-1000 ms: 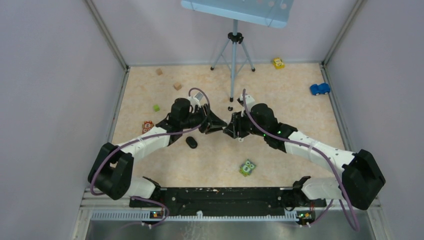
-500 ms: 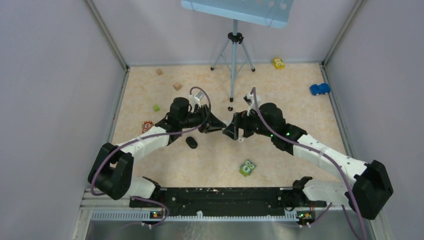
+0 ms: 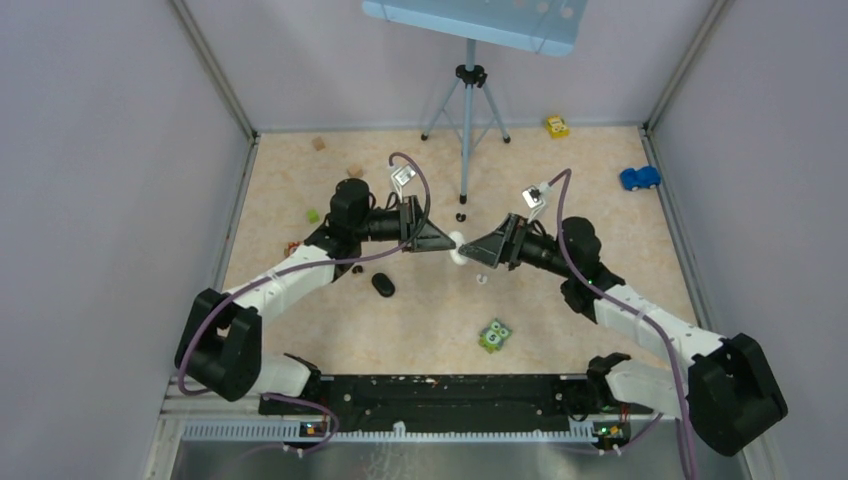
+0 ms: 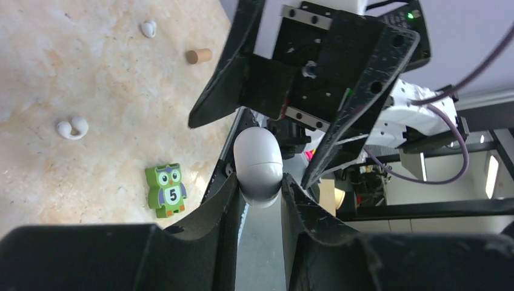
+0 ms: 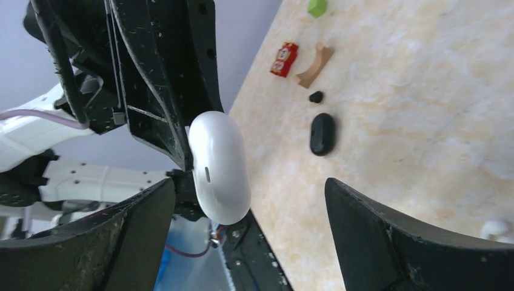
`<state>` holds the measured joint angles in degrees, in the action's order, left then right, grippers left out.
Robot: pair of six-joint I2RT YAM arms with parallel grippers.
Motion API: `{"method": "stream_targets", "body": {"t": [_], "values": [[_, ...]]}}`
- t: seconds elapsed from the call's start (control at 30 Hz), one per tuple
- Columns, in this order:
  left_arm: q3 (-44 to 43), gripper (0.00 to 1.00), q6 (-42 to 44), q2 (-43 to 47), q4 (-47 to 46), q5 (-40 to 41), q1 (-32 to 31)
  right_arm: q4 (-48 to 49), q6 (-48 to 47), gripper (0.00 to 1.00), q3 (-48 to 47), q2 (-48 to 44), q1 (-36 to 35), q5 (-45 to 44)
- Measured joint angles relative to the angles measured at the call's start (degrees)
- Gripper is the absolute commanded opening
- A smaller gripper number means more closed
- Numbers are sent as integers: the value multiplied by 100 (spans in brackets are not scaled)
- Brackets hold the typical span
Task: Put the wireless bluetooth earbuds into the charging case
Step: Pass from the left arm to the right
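**White case pinched in your left jaws, right jaws wide**

Your left gripper [image 4: 260, 185] is closed on the glossy white pebble-shaped plastic charging case [image 4: 259, 159]. It pinches the lower end, and the case's lid is shut. Your right gripper [image 3: 468, 250] faces it with fingers spread wide; the case sits just ahead of them and touches neither. The tiny white rounded plastic earbuds [image 4: 72, 127] lie on the table well off to one side of your left jaws. A small black bud [image 5: 316, 96] and a black oval case [image 5: 322, 134] lie beyond your right jaws.
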<state>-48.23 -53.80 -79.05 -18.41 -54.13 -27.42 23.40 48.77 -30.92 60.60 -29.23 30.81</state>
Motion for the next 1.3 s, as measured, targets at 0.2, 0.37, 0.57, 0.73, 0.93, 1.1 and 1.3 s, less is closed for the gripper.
{"method": "stream_targets", "body": {"t": [0.2,0.37,0.57,0.73,0.93,1.1,1.3], "values": [[-42,0,90,129,-214,-328,0,1655,1036,75,398,376,24,577],[-55,0,122,164,-326,-474,0,3143,1923,56,776,758,42,802],[-55,0,133,166,-402,-562,0,4256,2599,51,981,1180,55,903],[-55,0,155,166,-380,-632,0,4690,2765,34,979,1349,55,970],[-55,0,173,170,-345,-658,2,4865,2892,20,973,1556,55,1056],[-81,0,203,170,-280,-678,22,4843,2839,0,940,1569,55,1110],[-302,2,627,168,625,-256,22,4013,2468,0,866,1390,55,885]]}}
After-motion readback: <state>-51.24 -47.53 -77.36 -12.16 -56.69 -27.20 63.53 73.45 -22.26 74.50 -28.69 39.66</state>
